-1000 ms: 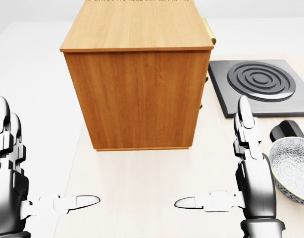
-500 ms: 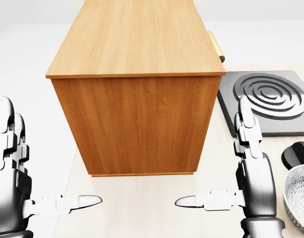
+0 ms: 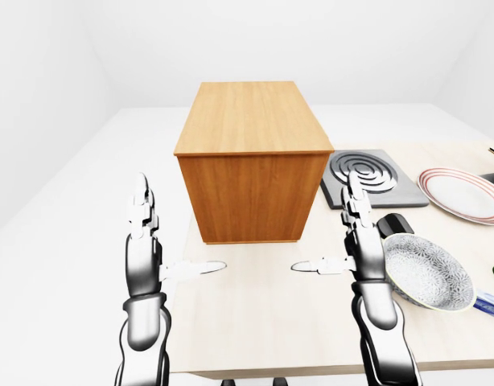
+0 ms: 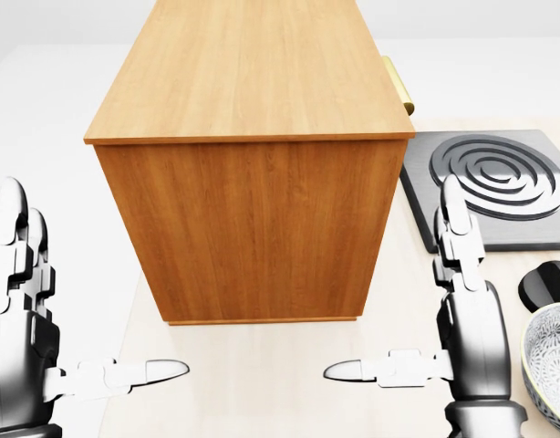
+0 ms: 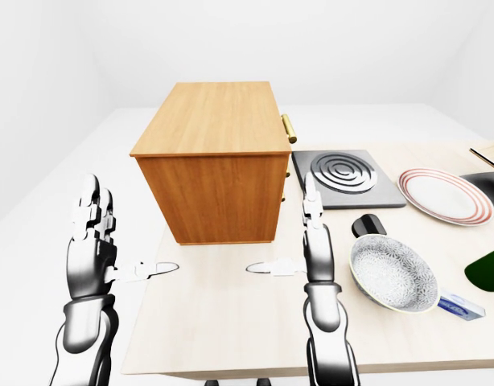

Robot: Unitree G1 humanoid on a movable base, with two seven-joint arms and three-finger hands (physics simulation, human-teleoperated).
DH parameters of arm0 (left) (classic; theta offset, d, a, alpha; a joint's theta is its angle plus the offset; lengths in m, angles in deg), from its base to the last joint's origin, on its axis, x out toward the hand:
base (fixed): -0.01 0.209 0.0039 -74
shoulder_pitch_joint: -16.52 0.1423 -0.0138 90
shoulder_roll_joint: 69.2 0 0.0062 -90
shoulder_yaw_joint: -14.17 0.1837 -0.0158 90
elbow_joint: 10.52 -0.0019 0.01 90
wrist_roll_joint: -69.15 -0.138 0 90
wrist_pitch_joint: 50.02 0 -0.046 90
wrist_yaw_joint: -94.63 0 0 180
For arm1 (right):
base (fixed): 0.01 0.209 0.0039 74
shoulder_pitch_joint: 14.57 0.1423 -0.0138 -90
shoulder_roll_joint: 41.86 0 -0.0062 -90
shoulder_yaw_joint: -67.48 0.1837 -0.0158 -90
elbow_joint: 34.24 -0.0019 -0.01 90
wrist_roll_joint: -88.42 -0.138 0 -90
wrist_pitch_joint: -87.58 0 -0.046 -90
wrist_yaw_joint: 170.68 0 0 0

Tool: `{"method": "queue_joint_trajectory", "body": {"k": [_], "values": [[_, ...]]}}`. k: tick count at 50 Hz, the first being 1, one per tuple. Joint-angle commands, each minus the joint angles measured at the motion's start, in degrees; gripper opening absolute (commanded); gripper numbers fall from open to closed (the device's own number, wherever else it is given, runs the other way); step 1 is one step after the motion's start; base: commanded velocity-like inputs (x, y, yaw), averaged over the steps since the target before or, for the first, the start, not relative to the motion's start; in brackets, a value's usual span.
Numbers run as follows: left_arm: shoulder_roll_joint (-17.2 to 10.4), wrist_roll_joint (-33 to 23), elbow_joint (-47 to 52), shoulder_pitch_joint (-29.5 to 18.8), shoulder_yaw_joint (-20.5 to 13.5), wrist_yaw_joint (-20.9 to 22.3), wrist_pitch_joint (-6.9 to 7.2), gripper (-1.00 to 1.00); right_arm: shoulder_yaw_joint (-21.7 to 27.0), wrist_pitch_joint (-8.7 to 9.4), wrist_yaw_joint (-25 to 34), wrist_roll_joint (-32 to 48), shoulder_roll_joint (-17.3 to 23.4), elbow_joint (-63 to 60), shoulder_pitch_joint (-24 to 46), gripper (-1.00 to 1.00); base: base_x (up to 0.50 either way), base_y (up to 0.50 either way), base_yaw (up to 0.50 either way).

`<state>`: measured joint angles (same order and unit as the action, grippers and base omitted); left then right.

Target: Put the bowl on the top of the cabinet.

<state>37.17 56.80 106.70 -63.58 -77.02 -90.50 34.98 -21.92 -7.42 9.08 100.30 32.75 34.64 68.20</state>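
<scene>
Holding both hands up over the near edge of the worktop (image 5: 231,322), fingers straight up and close together and gripping nothing, thumbs pointing inward at each other. My right hand (image 5: 314,241) is clearly the closer one: the bowl (image 5: 392,273) sits on the worktop just to its right, upright and round, so no long axis to fuss over. My left hand (image 5: 90,241) is well away on the other side. Farther off stands the cabinet (image 5: 211,165), its top bare. In the head view the bowl is mostly cut off at the right edge, so I'm leaning on the eye views.
</scene>
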Motion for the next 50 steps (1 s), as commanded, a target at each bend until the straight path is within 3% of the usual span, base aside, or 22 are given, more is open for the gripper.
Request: {"method": "queue_joint_trajectory", "body": {"k": [1, 2, 5, 16, 19, 22, 25, 28, 36, 50], "values": [[-0.07, 0.17, 0.33, 0.35, 0.19, 0.27, 0.0, 1.0, 0.25, 0.0, -0.27, 1.7, 0.13, -0.74, -0.11, 1.0, 0.0, 0.0, 0.0], [-0.03, 0.11, 0.09, 0.36, 0.0, 0.13, 0.0, 1.0, 2.16, 0.0, -1.47, 6.63, 0.6, -4.07, 0.65, 1.0, 0.0, 0.0, 0.0], [0.0, 0.0, -0.16, 0.33, 0.02, 0.08, 0.0, 1.0, 3.03, 0.0, -0.41, 10.29, 0.92, -7.85, -0.25, 1.0, 0.0, 0.0, 0.0], [-0.01, -0.32, -0.25, 0.54, 0.48, 0.08, 0.0, 1.0, 4.34, 0.0, 4.75, 14.72, 0.62, -14.61, -1.68, 1.0, 0.0, 0.0, 0.0], [-0.04, -0.37, -0.54, 0.4, 0.56, 0.1, 0.0, 1.0, 5.49, 2.57, 6.26, 15.17, 0.75, -16.34, -1.44, 1.0, 0.0, 0.0, 0.0], [-0.06, -0.37, -0.69, 0.36, 0.58, 0.1, 0.0, 1.0, 7.31, 3.88, 7.91, 15.65, 1.15, -17.0, -2.1, 1.0, 0.0, 0.0, 0.0], [-0.03, -0.48, -0.81, 0.46, 0.68, 0.04, 0.0, 1.0, 9.4, 2.68, 9.26, 16.4, 1.25, -17.11, -3.96, 1.0, 0.0, 0.0, 0.0], [-0.02, -0.61, -0.9, 0.43, 0.83, -0.07, 0.0, 1.0, 12.52, 0.0, 10.82, 17.83, 1.22, -16.03, -6.48, 1.0, 0.0, 0.0, 0.0], [-0.01, -0.75, -0.73, 0.39, 1.07, -0.23, 0.0, 1.0, 21.49, 0.0, 18.28, 20.01, 0.42, -16.09, -7.96, 1.0, 0.0, 0.0, 0.0], [-0.03, -0.77, -1.03, 0.16, 1.12, -0.62, 0.0, 1.0, 31.91, 0.0, 25.83, 22.96, -1.58, -12.83, -10.99, 1.0, 0.0, 0.0, 0.0]]}}
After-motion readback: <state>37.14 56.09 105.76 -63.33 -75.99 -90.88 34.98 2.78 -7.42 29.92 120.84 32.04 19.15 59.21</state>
